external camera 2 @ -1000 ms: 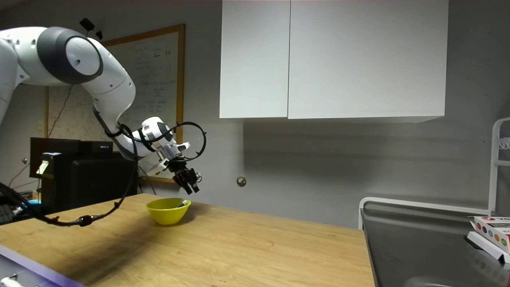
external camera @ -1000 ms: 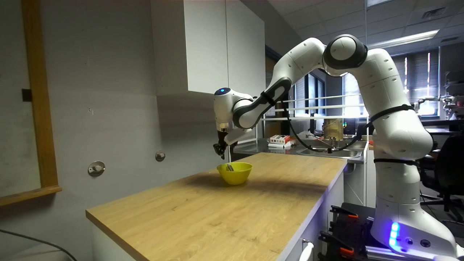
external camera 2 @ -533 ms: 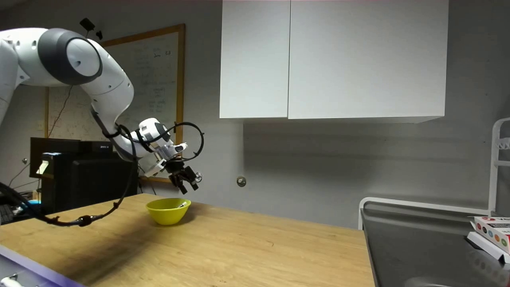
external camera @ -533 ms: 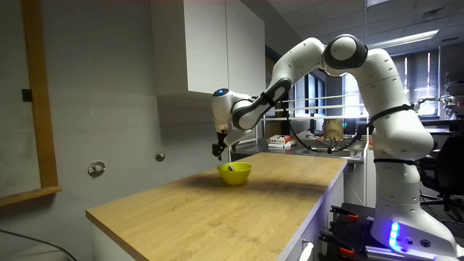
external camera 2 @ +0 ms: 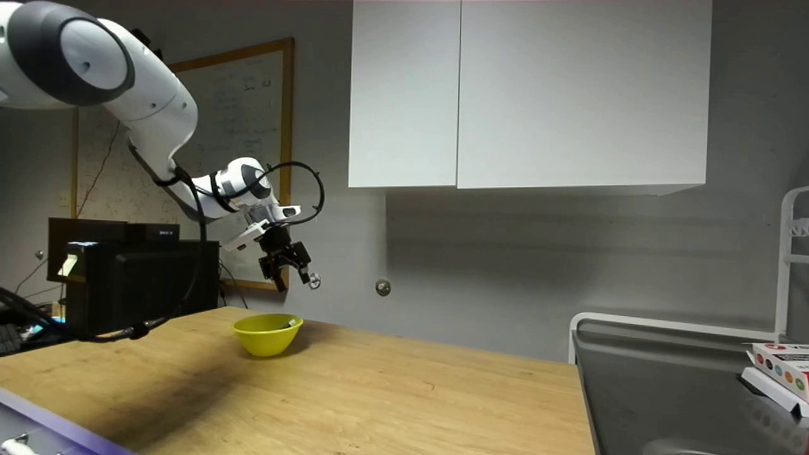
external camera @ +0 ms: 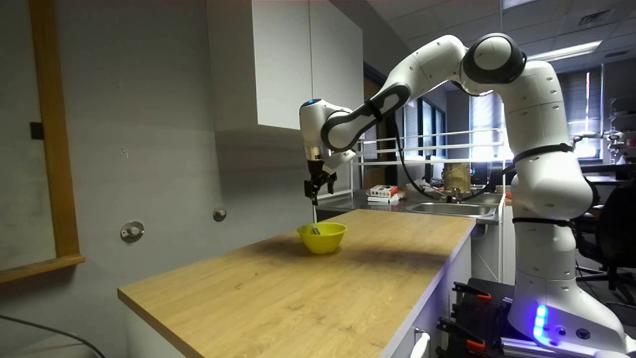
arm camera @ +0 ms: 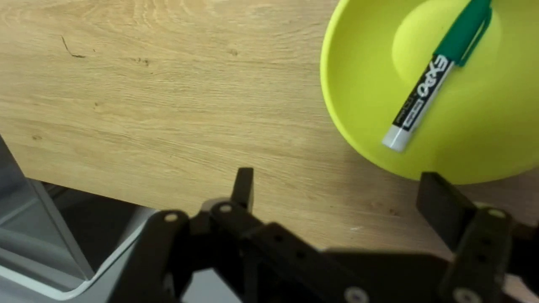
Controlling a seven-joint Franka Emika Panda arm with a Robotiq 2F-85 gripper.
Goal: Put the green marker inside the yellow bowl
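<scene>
A white robot arm point(external camera: 539, 114) arches above a wood-grain countertop point(external camera: 298, 298), its black gripper point(arm camera: 337, 172) hanging over the yellow bowl point(external camera: 323, 243) and clear of it, the fingers point(arm camera: 444, 210) spread wide apart. The green marker point(arm camera: 440, 69) lies inside the bowl, its green cap over the flat round base and its white end toward the rim, as the wrist view shows. The pale surface carries brown grain, small knots and a thin dark mark point(arm camera: 72, 55); in an exterior view a long, soft shadow point(external camera 2: 183, 398) stretches across it. The bowl sits near the gray wall point(external camera: 169, 149), where a white cabinet point(external camera 2: 581, 95) hangs and round metal fittings point(external camera 2: 382, 287) are set. A wood-framed whiteboard point(external camera 2: 246, 114) with faint handwriting shows behind the arm, above black equipment point(external camera 2: 152, 284). Past one end of the countertop are a dark counter point(external camera 2: 663, 404), a box point(external camera: 383, 191) printed with colored dots, a metal sink point(external camera: 447, 209) and a white rail frame point(external camera: 432, 161). Deeper in the room, windows point(external camera: 484, 119) glare, a ceiling light point(external camera: 566, 51) runs overhead and a black chair point(external camera: 616, 223) stands at the edge of view, while a blue light strip point(external camera: 540, 320) glows on the arm's base.
</scene>
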